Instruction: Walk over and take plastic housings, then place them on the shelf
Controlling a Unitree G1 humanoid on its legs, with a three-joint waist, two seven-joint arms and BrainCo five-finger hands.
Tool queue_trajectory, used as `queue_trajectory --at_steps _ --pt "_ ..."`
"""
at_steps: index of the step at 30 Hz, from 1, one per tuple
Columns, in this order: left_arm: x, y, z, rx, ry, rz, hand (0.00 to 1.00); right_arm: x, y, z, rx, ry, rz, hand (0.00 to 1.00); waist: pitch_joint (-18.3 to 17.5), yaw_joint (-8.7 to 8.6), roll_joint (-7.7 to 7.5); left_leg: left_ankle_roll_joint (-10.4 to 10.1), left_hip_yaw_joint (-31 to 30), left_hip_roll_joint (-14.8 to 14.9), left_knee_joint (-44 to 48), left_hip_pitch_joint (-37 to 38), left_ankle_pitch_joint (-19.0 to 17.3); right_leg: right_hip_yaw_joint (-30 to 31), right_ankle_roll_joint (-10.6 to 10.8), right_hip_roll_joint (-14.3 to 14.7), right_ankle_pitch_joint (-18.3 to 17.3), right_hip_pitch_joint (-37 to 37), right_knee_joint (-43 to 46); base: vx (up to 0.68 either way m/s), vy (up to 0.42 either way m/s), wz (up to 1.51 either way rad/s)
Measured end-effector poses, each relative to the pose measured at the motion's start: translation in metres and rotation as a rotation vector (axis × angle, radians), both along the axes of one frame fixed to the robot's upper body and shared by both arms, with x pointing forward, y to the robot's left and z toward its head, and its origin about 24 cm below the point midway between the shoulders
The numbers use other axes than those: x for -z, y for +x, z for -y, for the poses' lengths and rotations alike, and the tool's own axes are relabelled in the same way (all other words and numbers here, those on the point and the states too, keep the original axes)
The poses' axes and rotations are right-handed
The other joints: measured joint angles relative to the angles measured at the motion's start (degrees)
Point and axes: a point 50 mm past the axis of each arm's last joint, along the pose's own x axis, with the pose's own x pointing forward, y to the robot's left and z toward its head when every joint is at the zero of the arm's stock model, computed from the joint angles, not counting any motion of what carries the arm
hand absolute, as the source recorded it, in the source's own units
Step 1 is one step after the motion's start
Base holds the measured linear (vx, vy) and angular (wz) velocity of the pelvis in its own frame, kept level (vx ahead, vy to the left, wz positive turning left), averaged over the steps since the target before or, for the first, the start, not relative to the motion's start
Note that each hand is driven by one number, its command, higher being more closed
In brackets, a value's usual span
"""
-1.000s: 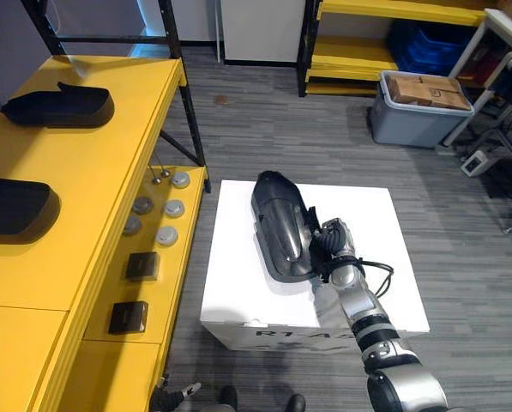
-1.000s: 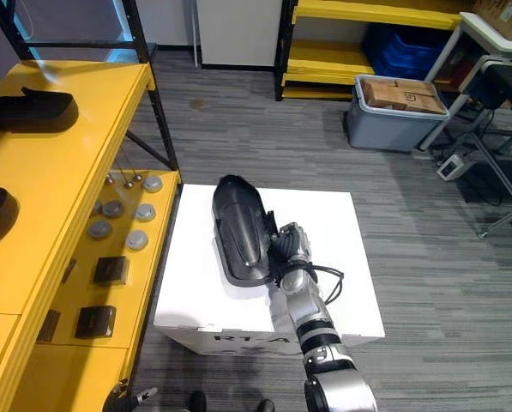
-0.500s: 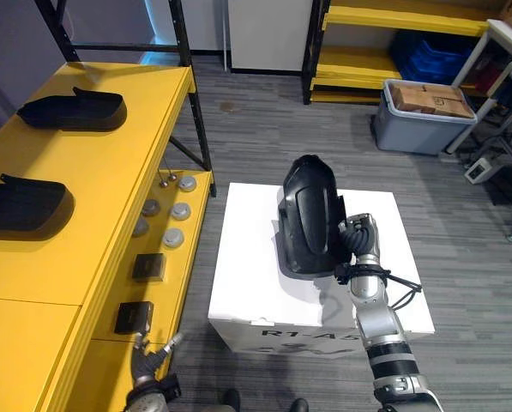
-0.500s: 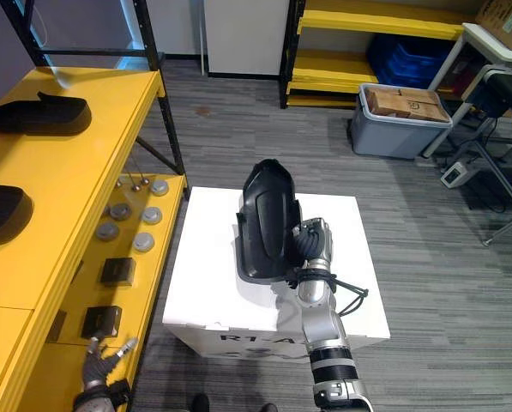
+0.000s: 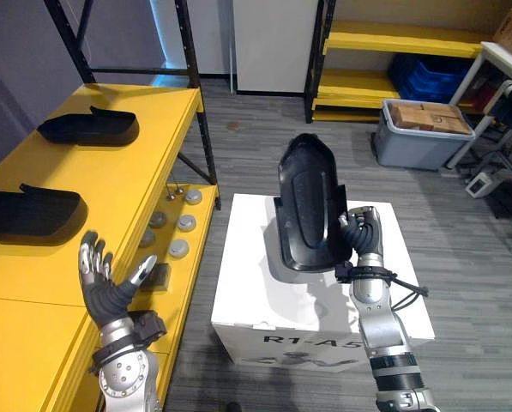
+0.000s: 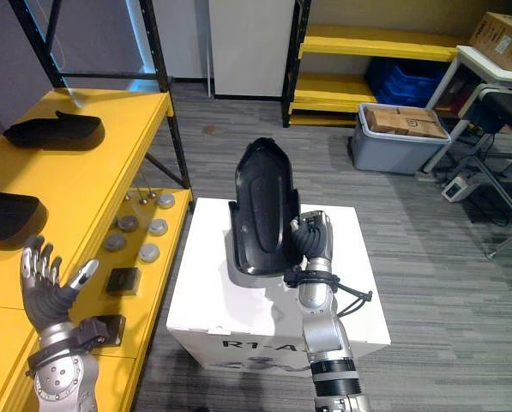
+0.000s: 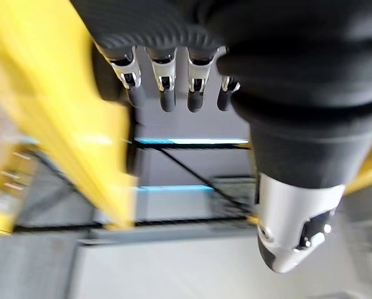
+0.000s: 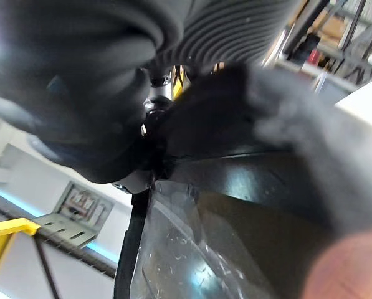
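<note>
Black plastic housing (image 5: 310,206) held upright over a white table (image 5: 247,296), beside a yellow shelf (image 5: 118,184).

Its lower right edge is clamped by the right hand (image 5: 364,237), whose fingers are curled round the rim. The housing's rounded, narrow end is pointed up and its shadow is cast on the tabletop; whether its lower end touches the table cannot be told. The left hand (image 5: 101,283) is held up at the robot's left, just beside the shelf's front edge, with fingers straight and spread and nothing grasped. Two more dark housings (image 5: 88,129) (image 5: 28,215) are laid flat on the shelf's top, apart from each other. Grey round discs (image 5: 180,225) are set on the shelf's lower level. A grey bin (image 5: 414,148) is seen on the floor well behind the table.
</note>
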Motion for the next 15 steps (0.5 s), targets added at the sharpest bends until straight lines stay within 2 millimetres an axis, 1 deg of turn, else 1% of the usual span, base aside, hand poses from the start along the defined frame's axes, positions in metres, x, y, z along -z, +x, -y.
queue_trajectory --at_steps 2,3,5,7,10,13,15 --pt "-0.004 0.006 0.014 0.080 -0.003 0.024 0.00 -0.012 -0.003 -0.009 -0.044 0.001 0.065 1.00 -0.4 -0.10 0.24 0.0 0.0 0.0 0.2 0.1 0.0 0.0 -0.1 0.1 0.1 0.3 -0.2 0.00 0.000 0.00" --pt "-0.004 0.007 0.017 0.094 -0.005 0.026 0.00 -0.015 -0.004 -0.011 -0.056 0.002 0.083 1.00 -0.5 -0.16 0.26 0.0 0.0 0.0 0.2 0.2 0.0 0.0 -0.1 0.1 0.1 0.4 -0.3 0.00 0.000 0.00" --pt "-0.004 0.012 0.030 0.163 -0.009 0.029 0.00 -0.024 -0.006 -0.020 -0.099 0.005 0.134 1.00 -0.7 -0.76 0.25 0.0 0.0 0.0 0.2 0.8 0.0 0.0 -0.1 0.1 0.1 1.2 -0.5 0.00 0.000 0.00" --pt "-0.001 0.018 0.040 0.217 -0.009 0.018 0.00 -0.026 -0.008 -0.027 -0.133 0.002 0.148 1.00 -1.2 -1.21 0.27 0.0 0.1 0.0 0.1 0.9 0.0 0.0 -0.2 0.2 0.2 1.3 -0.8 -0.01 -0.001 -0.02" --pt "0.006 0.030 0.055 0.301 -0.011 -0.019 0.00 -0.028 -0.010 -0.041 -0.190 -0.004 0.159 1.00 -1.4 -1.28 0.26 0.0 0.6 0.3 0.0 0.9 0.0 0.7 -0.6 0.6 0.5 1.0 -1.0 -0.02 0.002 -0.09" --pt "0.013 0.036 0.063 0.338 -0.023 -0.054 0.00 -0.036 -0.014 -0.052 -0.240 -0.006 0.195 1.00 -1.5 -1.40 0.26 0.0 1.8 0.6 0.0 0.9 0.0 1.8 -0.9 0.9 1.0 0.6 -1.2 -0.02 0.009 -0.20" --pt "0.017 0.041 0.067 0.364 -0.056 -0.071 0.00 -0.041 -0.017 -0.055 -0.255 -0.004 0.220 1.00 -1.6 -1.48 0.27 0.0 1.9 0.6 0.0 0.9 0.0 2.0 -1.0 1.1 1.2 0.6 -1.5 -0.02 0.000 -0.08"
